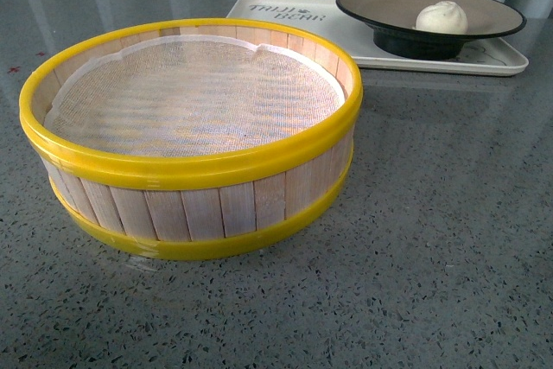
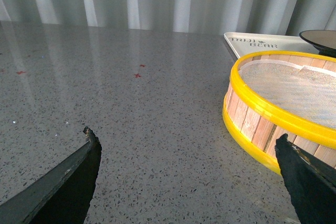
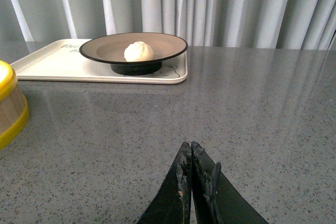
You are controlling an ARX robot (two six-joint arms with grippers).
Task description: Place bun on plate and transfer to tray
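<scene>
The white bun (image 1: 441,16) (image 3: 138,51) lies inside the black-rimmed plate (image 1: 380,9) (image 3: 105,51). That plate stands on the cream tray (image 1: 294,13) (image 3: 52,64) at the back right of the table; a corner of the tray (image 2: 252,43) shows in the left wrist view. Neither gripper shows in the front view. My left gripper (image 2: 186,145) hangs open over bare grey table, beside the steamer basket, nothing between its fingers. My right gripper (image 3: 190,148) is shut and empty, well in front of the tray.
A large wooden steamer basket with yellow rims (image 1: 190,140) (image 2: 283,108) (image 3: 8,103) fills the middle of the table, lined with white cloth and holding nothing. Grey curtains hang behind. Small red marks (image 2: 137,75) dot the table top.
</scene>
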